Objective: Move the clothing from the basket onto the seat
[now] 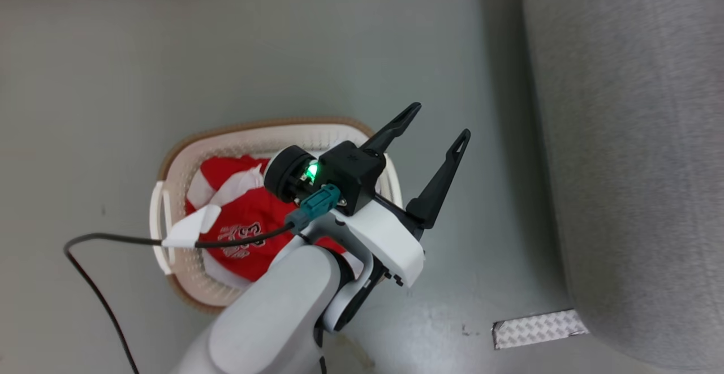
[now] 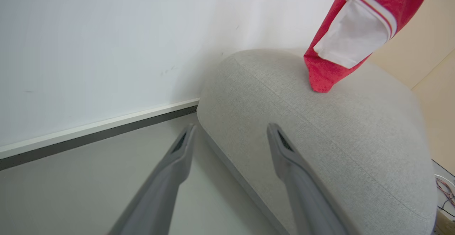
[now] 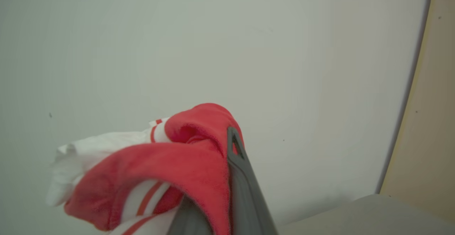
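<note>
**Head view.** The left gripper (image 1: pixel 440 120) has its two long dark fingers spread wide with nothing between them, over the smooth grey-green floor (image 1: pixel 169 51). Behind its wrist sits the oval white perforated plastic basket (image 1: pixel 169 162) with a brown rim. It holds crumpled red jerseys (image 1: pixel 243 221) with white trim and number print. The large grey fabric sofa (image 1: pixel 633 164) lies off to the right of the fingertips, apart from them. The forearm covers part of the basket, so the remaining garments cannot be counted. A black cable (image 1: pixel 113 239) crosses the basket rim in this view and could snag cloth on a later reach.

**Left wrist view.** The left gripper (image 2: pixel 231 127) is empty and open. The sofa (image 2: pixel 320 139) has its rounded end just ahead of the fingertips. Up and right of them hangs a red jersey (image 2: pixel 320 75). Its lowest tip is at the sofa's top, though contact is unconfirmed, and its upper part is cut off.

**Right wrist view.** The right gripper (image 3: pixel 227 139) is clamped on the red jersey (image 3: pixel 177 164), and the fabric buries one finger. Its position over the seat is not visible. If released near the rounded edge, the garment may slide to the floor, or it may cling to the fingers.
</note>
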You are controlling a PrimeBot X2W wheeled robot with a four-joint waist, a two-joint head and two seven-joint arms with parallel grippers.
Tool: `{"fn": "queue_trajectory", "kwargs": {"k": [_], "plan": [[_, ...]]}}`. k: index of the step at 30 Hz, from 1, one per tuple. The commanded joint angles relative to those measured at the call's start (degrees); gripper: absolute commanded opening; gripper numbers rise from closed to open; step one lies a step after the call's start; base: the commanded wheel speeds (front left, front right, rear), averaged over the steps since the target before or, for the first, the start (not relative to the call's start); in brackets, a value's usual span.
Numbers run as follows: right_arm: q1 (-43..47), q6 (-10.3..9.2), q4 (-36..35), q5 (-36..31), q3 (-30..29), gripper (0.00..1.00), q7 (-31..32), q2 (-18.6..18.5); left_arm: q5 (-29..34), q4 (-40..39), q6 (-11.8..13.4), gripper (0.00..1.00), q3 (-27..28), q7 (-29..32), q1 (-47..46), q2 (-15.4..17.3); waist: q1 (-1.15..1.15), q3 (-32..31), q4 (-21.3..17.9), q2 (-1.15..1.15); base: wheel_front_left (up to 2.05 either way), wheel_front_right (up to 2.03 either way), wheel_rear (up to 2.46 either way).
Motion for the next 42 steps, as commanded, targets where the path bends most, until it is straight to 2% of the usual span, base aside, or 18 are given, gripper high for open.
{"fn": "queue_trajectory", "kwargs": {"k": [1, 4, 14, 15, 16, 17, 18, 23, 30, 36, 42], "plan": [[-1.11, -0.12, 3.51, -1.47, -1.04, 0.00, 0.05, -0.18, 0.80, -0.82, 0.23, 1.00, 0.06, 0.36, -0.52, 0.89, -0.02, 3.22, 2.19, 0.00, 0.00, 0.00, 0.00], [-1.30, -0.12, 7.26, -2.46, -2.75, 0.00, 0.03, 0.54, 1.14, -1.77, 0.57, 1.00, -0.07, 0.93, -0.66, 1.57, -0.02, 4.62, 2.54, 0.00, 0.00, 0.00, 0.00], [5.83, -0.12, 13.78, -7.31, -7.41, 0.00, 0.03, 7.81, 2.08, -3.82, 1.54, 1.00, -0.62, 2.53, -0.63, 2.87, -0.02, 5.40, 1.37, 0.00, 0.00, 0.00, 0.00], [6.80, -0.12, 14.20, -8.14, -7.34, 0.07, 0.04, 8.64, 2.02, -3.84, 1.62, 1.00, -0.57, 2.60, -0.53, 3.02, -0.02, 5.01, 1.05, 0.00, 0.00, 0.00, 0.00], [7.38, -0.12, 13.99, -8.63, -7.57, 0.38, 0.04, 9.10, 1.89, -3.85, 1.65, 1.00, -0.62, 2.62, -0.40, 3.09, -0.02, 4.61, 0.77, 0.00, 0.00, 0.00, 0.00], [7.73, -0.12, 13.09, -8.43, -8.50, 0.76, 0.03, 9.71, 1.77, -3.85, 1.72, 1.00, -0.60, 2.56, -0.23, 3.18, -0.02, 4.12, 0.40, 0.00, 0.00, 0.00, 0.00], [8.46, -0.12, 12.35, -8.51, -9.30, 1.00, 0.03, 10.05, 1.59, -3.91, 1.76, 1.00, -0.63, 2.53, -0.09, 3.12, -0.02, 3.73, 0.13, 0.00, 0.00, 0.00, 0.00], [13.12, -0.12, 9.40, -9.92, -9.00, 1.00, 0.04, 13.09, 0.45, -3.15, 1.65, 1.00, -0.62, 1.84, 1.04, 2.92, -0.02, 0.85, -1.26, 0.00, 0.00, 0.00, 0.00], [22.69, -0.12, 1.33, -11.88, -6.36, 1.00, 0.03, 16.66, -2.19, -0.99, 1.89, 1.00, -0.08, -1.15, 4.15, 2.03, -0.02, -5.41, -1.83, 0.00, 0.00, 0.00, 0.00], [33.05, -0.12, -6.60, -13.38, -4.22, 1.00, 0.04, 19.25, -4.14, 2.38, 2.21, 1.00, 0.48, -4.97, 8.46, 1.33, -0.02, -13.08, -0.32, 0.00, 0.00, 0.00, 0.00], [42.60, -0.12, -14.05, -11.19, -2.95, 1.00, 0.03, 22.13, -4.91, 6.77, 4.00, 1.00, 1.23, -8.68, 13.43, 1.99, -0.02, -20.10, 2.16, 0.00, 0.00, 0.00, 0.00]]}}
